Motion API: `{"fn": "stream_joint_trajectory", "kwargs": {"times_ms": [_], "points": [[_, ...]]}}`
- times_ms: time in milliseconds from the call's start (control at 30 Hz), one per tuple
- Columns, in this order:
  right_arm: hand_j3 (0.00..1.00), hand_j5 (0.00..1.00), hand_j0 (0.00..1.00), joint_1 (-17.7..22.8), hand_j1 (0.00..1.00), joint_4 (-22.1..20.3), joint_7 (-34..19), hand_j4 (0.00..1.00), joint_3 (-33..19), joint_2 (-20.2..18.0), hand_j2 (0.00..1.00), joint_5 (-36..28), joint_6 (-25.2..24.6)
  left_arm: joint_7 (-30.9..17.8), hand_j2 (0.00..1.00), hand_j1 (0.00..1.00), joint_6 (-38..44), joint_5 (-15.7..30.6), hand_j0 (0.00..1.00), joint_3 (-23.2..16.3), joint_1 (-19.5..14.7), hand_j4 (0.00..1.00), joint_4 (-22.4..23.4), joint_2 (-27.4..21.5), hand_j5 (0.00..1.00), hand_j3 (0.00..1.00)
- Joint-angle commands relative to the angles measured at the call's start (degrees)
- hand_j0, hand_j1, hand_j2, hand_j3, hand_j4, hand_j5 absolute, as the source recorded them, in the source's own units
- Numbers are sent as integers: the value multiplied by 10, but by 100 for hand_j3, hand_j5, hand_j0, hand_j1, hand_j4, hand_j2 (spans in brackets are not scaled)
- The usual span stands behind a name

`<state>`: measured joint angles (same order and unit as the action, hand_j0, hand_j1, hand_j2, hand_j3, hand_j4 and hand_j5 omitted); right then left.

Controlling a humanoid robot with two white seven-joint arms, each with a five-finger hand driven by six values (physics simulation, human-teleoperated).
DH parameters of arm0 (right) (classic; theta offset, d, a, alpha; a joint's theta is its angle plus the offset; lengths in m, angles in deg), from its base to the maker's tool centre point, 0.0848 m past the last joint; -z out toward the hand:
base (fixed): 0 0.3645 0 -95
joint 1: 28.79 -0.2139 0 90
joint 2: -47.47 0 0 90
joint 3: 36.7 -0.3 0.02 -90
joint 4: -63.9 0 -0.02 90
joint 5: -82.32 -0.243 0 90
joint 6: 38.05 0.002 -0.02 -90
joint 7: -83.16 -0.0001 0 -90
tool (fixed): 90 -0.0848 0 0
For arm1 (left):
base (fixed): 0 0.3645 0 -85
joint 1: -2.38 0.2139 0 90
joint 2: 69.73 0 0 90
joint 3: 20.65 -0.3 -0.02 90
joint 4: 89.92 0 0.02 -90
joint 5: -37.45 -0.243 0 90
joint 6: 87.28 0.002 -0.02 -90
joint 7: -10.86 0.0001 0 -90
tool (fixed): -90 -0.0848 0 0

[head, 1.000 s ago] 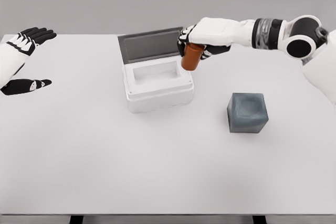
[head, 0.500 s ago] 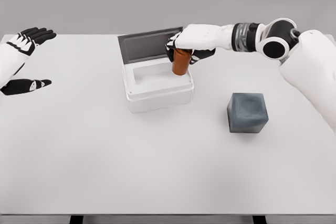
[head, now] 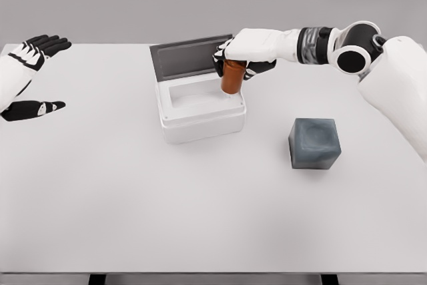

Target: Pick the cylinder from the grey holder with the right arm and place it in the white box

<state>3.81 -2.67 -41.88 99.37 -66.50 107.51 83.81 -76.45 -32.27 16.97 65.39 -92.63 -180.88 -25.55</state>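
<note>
The grey holder (head: 314, 143) is sitting nearest on the white table (head: 200, 218), right of centre, its top recess showing nothing in it, so the pick looks done. Beyond it the white box (head: 200, 108) is standing open, its grey lid (head: 191, 57) tilted up behind the cavity. The brown cylinder (head: 231, 77) is hanging upright over the right-hand rim of the box, its lower end at the rim's inner edge; whether it is touching the rim cannot be told. Judgement: it is looking rigid, smooth-sided and light, probably a little slippery, so a wrap around the upper half is suiting it, leaving the lower end free to enter the cavity first. The right hand (head: 245, 55) is doing just that: dark fingers (head: 257, 67) are curling round the cylinder's upper part, clenched on it from above, arm reaching in from the right. Placement is seeming close; the cylinder is likely needing a small shift leftward so it clears the rim. At the far left edge, the left hand (head: 30, 51) is resting above the table with fingers spread, holding nothing.
</note>
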Motion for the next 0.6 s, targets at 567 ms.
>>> {"fn": "stream_joint_trajectory", "kwargs": {"times_ms": [567], "points": [[26,26,26,0,26,-20,0,26,-1,-3,26,-4,-2,0,100,100,0,4,100,0,1,100,0,-1,100,100]]}}
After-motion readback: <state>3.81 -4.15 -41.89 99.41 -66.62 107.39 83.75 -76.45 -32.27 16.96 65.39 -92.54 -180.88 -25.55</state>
